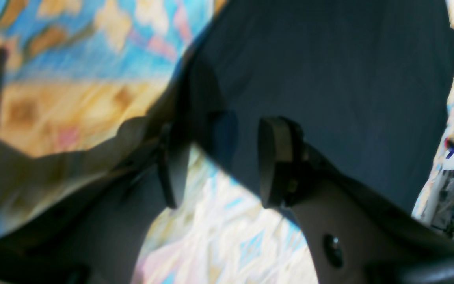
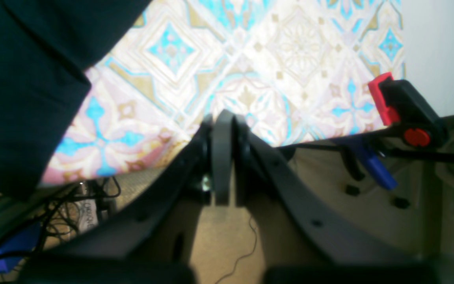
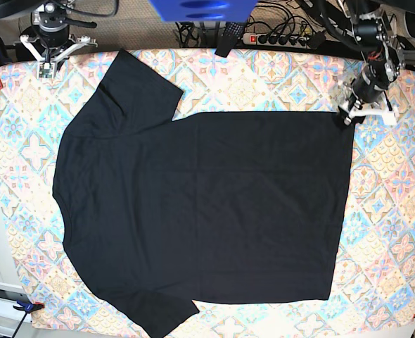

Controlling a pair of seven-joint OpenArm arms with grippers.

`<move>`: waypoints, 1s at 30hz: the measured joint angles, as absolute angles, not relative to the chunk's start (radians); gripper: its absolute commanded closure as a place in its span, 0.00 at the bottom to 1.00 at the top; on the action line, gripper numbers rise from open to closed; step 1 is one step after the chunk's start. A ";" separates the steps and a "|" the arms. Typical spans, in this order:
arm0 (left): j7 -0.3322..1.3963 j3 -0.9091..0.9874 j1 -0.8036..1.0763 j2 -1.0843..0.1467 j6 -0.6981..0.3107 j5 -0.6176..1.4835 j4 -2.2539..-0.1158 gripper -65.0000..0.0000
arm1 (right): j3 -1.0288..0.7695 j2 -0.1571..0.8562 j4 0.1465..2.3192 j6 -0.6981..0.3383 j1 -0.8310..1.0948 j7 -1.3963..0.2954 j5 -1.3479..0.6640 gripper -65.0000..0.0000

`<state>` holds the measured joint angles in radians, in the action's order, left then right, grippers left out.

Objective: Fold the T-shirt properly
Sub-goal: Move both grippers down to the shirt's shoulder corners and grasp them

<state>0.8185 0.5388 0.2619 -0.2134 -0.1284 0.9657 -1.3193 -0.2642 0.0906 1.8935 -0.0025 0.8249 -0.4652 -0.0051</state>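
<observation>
The black T-shirt (image 3: 200, 211) lies spread flat on the patterned tablecloth, neck side to the left and hem to the right. My left gripper (image 3: 346, 117) hovers at the shirt's far right hem corner. In the left wrist view its fingers (image 1: 278, 161) stand apart, so the left gripper (image 1: 225, 165) is open, with the edge of the shirt (image 1: 329, 79) running just beyond the gap. My right gripper (image 3: 46, 63) sits at the table's far left corner, off the shirt. In the right wrist view it (image 2: 224, 157) is shut on nothing, and a sleeve of the T-shirt (image 2: 22, 79) fills the left.
The tablecloth (image 3: 397, 211) covers most of the table. A red and black clamp (image 2: 404, 110) grips the table edge near my right gripper, and cables (image 2: 73, 197) hang below. A power strip (image 3: 278, 39) and a blue object (image 3: 200, 8) lie behind the far edge.
</observation>
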 measured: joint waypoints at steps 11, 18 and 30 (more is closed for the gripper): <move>0.824 0.532 0.238 -0.180 -0.125 0.953 -1.305 1.00 | -0.263 0.083 1.893 -0.002 0.803 -0.469 -0.163 0.98; 0.823 0.500 0.270 -0.183 -0.125 1.028 -1.305 1.00 | -0.268 0.089 1.882 0.007 0.657 -0.645 -0.507 0.80; 0.831 0.500 0.296 -0.186 -0.131 1.056 -1.305 1.00 | -0.301 0.102 1.768 0.001 0.505 -0.797 -0.623 0.68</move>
